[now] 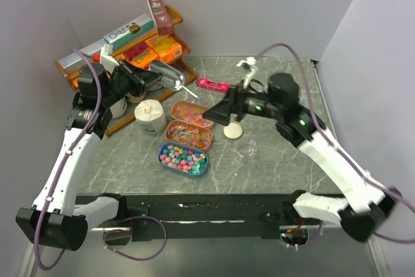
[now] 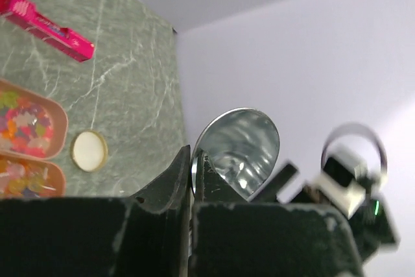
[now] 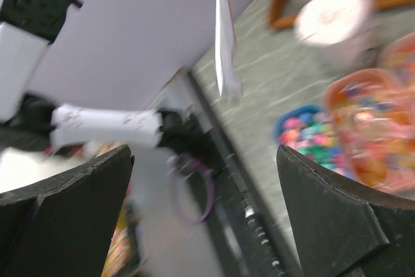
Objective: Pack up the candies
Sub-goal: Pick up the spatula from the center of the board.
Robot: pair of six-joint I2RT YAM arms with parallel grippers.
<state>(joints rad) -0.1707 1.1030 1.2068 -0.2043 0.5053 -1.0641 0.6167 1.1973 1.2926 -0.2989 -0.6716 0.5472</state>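
The candies (image 1: 183, 158) are small bright sweets filling a blue tin near the front; more lie in two orange tins (image 1: 189, 133) behind it. They also show blurred in the right wrist view (image 3: 310, 142) and in the left wrist view (image 2: 24, 123). My left gripper (image 1: 157, 77) is shut on a shiny silver metal scoop (image 2: 241, 149) and holds it in the air behind the tins. My right gripper (image 1: 219, 113) is open and empty, just right of the orange tins. The scoop's thin end (image 3: 224, 43) hangs at the top of the right wrist view.
A wooden shelf (image 1: 68, 69) with cardboard boxes stands at the back left. A white roll (image 1: 149, 115) sits in front of it. A pink packet (image 1: 213, 85) lies behind the tins, and a round pale lid (image 1: 233, 131) lies to their right.
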